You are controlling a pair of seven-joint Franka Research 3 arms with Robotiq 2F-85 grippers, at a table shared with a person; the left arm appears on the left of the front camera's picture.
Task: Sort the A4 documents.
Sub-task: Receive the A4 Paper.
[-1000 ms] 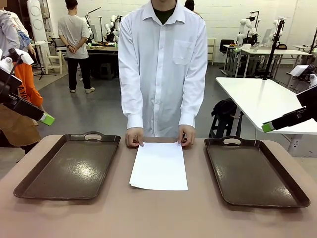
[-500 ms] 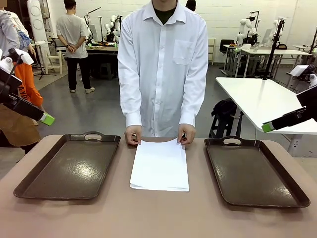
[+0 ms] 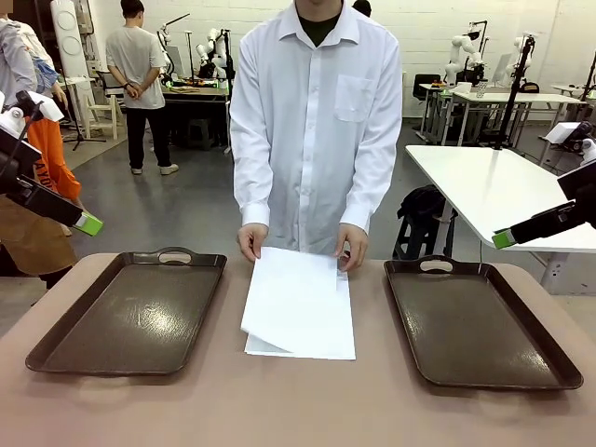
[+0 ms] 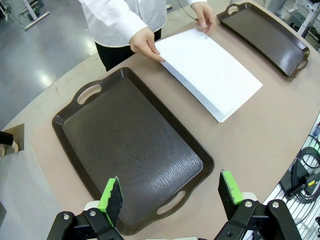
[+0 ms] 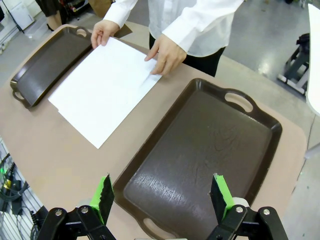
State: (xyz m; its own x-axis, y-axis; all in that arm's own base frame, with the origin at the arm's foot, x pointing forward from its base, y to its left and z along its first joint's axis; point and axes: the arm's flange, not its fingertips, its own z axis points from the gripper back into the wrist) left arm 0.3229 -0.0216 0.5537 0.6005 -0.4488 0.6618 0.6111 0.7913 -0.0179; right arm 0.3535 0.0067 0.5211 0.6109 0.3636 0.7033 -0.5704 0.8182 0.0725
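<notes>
- The near strip of the table [image 3: 298,410] is bare brown, with nothing on it to get in the way.
- Two dark trays lie on it, one to each side: the left tray [image 3: 130,312] and the right tray [image 3: 475,326]. Both are empty, long sides running near to far, with a handle slot at the far end.
- The left gripper [image 4: 171,195] hangs over the left tray with its jaws spread wide and nothing between the green pads. The right gripper [image 5: 161,196] hangs the same way over the right tray, slack and holding nothing.
- The stack of white paper [image 3: 300,303] lies flat in the gap between the trays, touching neither, its long axis also near to far. It is to the right of the left gripper and to the left of the right gripper.
- I'd say neither arm is clearly nearer, so either one would have to swing inward toward the middle.
- There is one stack. The top sheet is askew, showing at least one more beneath, but how many there are in all I can't tell.
- At the far edge the person's two hands are lifting the top sheet by its far corners, one hand on the left [image 3: 251,242] and the other hand [image 3: 352,247] on the right.
</notes>
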